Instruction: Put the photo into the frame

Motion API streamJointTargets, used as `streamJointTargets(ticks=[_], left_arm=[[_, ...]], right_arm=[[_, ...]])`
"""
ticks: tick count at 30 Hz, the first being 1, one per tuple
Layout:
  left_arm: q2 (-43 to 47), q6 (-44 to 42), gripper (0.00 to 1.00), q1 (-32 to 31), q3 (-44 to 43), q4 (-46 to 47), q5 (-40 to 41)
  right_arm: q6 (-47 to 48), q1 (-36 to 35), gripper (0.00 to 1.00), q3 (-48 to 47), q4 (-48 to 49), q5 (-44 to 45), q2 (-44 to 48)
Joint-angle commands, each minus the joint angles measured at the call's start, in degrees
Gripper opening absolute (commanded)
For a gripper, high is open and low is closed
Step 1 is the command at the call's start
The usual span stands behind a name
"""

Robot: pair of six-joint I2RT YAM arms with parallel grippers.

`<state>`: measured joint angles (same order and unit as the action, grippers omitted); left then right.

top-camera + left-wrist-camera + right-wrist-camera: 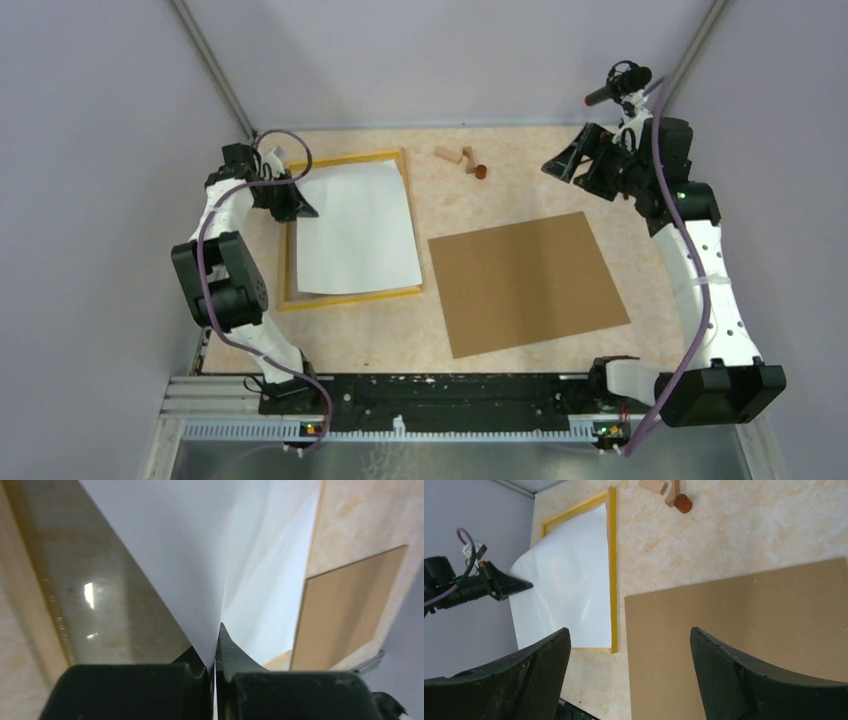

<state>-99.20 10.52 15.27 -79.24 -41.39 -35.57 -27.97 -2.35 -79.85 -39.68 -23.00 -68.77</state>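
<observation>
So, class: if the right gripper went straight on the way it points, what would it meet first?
Probably the brown board, near its edge facing the frame; the open right gripper is held high, so depth is unclear.

- My left gripper (303,207) is clamped on the raised left edge of the photo (355,225), so the desk's (400,335) back-left corner is crowded.
- The photo covers most of the frame (345,296); only the thin rails show around it.
- The backing board (525,280) lies flat across the middle-right, low enough to pass over.
- A narrow bare strip runs between the frame's right rail and the board.
- Small wooden pieces (460,158) sit near the back edge.
- My right gripper (568,165) hangs wide and empty over the back-right.
- The near edge is bare desk.
</observation>
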Motion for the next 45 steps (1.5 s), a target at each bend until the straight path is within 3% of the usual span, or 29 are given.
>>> streamJointTargets(ticks=[1, 5, 7, 12, 16, 23, 28, 35, 37, 41, 42, 44, 45], left_arm=[[-4.0, -9.32, 0.0, -0.09, -4.79, -3.68, 8.99], [-11.33, -11.62, 0.0, -0.06, -10.16, -6.94, 4.44], [-12.36, -11.73, 0.0, 0.25, -11.13, -7.35, 7.36], [-13.4, -10.7, 0.01, 3.27, -8.28, -4.67, 3.71], [-14.34, -10.7, 0.21, 3.46, -7.73, -4.54, 4.25], [-10.37, -6.48, 0.66, 3.34, -4.84, -1.62, 3.99], [-6.9, -4.86, 0.9, 2.14, -3.44, -1.34, 11.73], [-3.34, -2.18, 0.93, -1.35, -1.12, 1.01, 23.39], [-3.22, 0.15, 0.93, -4.16, -1.67, 0.06, 32.54], [-0.53, 8.46, 0.95, -17.18, -3.73, -3.89, 68.86], [1.29, 7.82, 0.96, -20.92, -2.95, -2.52, 72.38], [5.57, 4.19, 0.97, -26.63, -0.84, 2.15, 67.18], [8.47, 2.94, 0.97, -27.7, 0.28, 4.83, 56.42]], right_arm=[[1.44, -2.33, 0.87, 2.25, 4.18, -0.08, 0.93], [1.76, -3.93, 0.87, 3.77, 4.45, -0.38, 0.59], [1.93, -4.58, 0.87, 4.21, 4.6, -0.46, 0.41], [1.78, -5.29, 0.87, 5.37, 5.71, -1.17, -0.21], [1.69, -5.68, 0.87, 5.48, 5.89, -1.77, -1.23], [2.03, -5.76, 0.87, 5.93, 5.82, -1.29, -1.55], [2.45, -5.75, 0.87, 5.69, 5.33, -0.6, -1.67], [2.47, -5.79, 0.87, 5.85, 4.75, -0.5, -2.25], [2.55, -5.79, 0.87, 6.14, 4.57, -0.01, -2.29], [3.8, -6.26, 0.87, 6.72, 2.94, 4.08, -2.25], [4.59, -6.67, 0.87, 6.95, 2.09, 6.28, -2.29], [6.18, -7.48, 0.87, 7.8, -0.21, 9.96, -2.55], [6.74, -7.63, 0.87, 8.65, -0.7, 11.05, -2.69]])
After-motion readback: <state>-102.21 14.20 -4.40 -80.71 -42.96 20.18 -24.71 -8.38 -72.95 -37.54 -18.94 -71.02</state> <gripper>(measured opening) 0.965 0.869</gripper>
